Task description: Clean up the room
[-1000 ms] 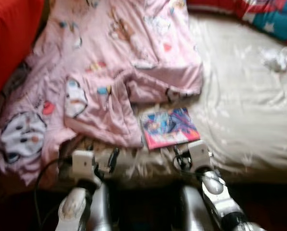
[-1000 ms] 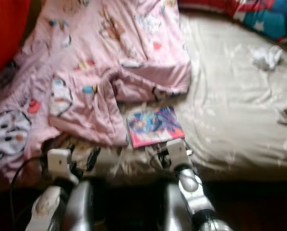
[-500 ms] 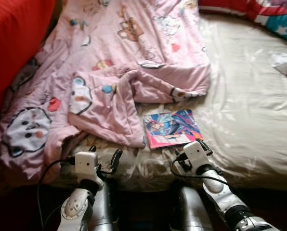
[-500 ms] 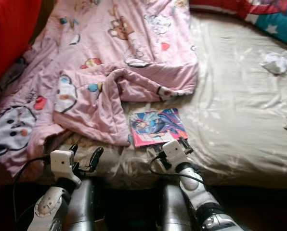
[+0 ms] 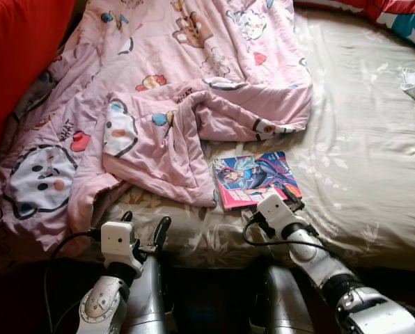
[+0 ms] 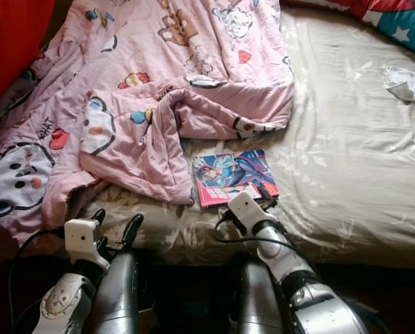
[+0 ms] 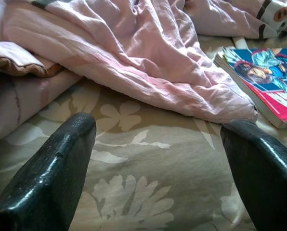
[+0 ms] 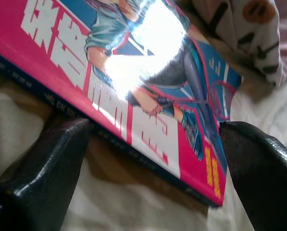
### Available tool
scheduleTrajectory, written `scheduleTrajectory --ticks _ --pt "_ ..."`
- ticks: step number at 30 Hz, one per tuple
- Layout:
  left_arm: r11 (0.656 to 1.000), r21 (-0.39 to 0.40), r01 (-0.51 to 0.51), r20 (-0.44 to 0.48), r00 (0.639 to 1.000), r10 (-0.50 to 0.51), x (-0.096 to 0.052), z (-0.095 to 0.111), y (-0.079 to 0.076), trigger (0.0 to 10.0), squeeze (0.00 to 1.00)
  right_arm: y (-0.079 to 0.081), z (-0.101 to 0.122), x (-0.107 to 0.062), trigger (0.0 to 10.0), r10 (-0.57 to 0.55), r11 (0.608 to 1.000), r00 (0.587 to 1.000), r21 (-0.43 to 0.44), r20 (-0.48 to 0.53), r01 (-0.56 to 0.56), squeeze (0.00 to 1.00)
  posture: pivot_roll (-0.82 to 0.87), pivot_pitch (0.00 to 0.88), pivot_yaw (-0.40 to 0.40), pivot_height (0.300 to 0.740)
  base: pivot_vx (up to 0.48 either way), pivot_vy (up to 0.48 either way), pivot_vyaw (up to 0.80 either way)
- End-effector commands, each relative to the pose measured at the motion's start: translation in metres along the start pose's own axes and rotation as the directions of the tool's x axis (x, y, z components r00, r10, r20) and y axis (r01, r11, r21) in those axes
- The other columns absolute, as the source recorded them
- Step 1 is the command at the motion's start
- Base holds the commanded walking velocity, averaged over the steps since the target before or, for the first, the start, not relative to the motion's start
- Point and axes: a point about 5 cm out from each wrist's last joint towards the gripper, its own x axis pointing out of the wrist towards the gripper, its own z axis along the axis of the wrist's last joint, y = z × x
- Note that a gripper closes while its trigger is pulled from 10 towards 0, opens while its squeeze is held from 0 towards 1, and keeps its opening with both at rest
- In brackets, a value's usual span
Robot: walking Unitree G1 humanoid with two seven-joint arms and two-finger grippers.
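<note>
One comic book (image 5: 256,180) flat on bed sheet (image 5: 374,160), just ahead of my right gripper (image 8: 148,168); fingers spread wide, straddling its near edge. Thin, stiff-ish, glossy cover, probably slippery, light. Best pinch at spine edge, one finger under. Pink blanket (image 5: 159,97) lies close along its left side. My left gripper (image 7: 158,159) spread, idle over sheet.

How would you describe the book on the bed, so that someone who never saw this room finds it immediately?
Look at the bed with the beige floral sheet. Near its front edge, just beside the folded corner of the pink cartoon blanket, lies a thin book. It is the one flat, glossy thing there, with a pink and blue illustrated cover, and the right gripper is at its near edge.
</note>
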Motion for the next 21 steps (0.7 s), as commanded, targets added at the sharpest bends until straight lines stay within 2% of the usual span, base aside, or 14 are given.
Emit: scheduleTrajectory --ticks 1,6,13,21 --pt "1.0 -0.006 0.003 -0.023 1.0 -0.004 -0.005 -0.002 0.0 10.0 0.0 0.003 -0.007 -0.002 10.0 0.013 0.999 0.999 -0.032 -0.032 -0.014 0.0 0.13 0.352 -0.015 0.562 0.0 0.0 0.0" --pt "1.0 -0.002 0.006 -0.022 1.0 -0.006 -0.005 0.0 0.001 10.0 0.0 -0.002 -0.004 0.0 10.0 0.005 0.999 1.0 -0.038 -0.029 -0.006 0.0 0.14 0.374 -0.013 0.562 0.0 0.0 0.0" --pt "1.0 0.007 -0.004 -0.032 0.999 0.004 -0.011 0.001 0.006 10.0 0.0 -0.006 -0.012 -0.002 10.0 -0.006 0.999 0.998 -0.052 -0.069 0.003 0.0 0.14 0.401 -0.017 0.562 0.0 0.0 0.0" --pt "1.0 0.001 -0.01 -0.039 0.999 0.01 -0.016 0.001 0.002 10.0 0.0 -0.005 -0.021 -0.006 10.0 -0.006 0.999 0.996 -0.054 -0.091 0.001 0.0 0.14 0.421 -0.023 0.562 0.0 0.0 0.0"
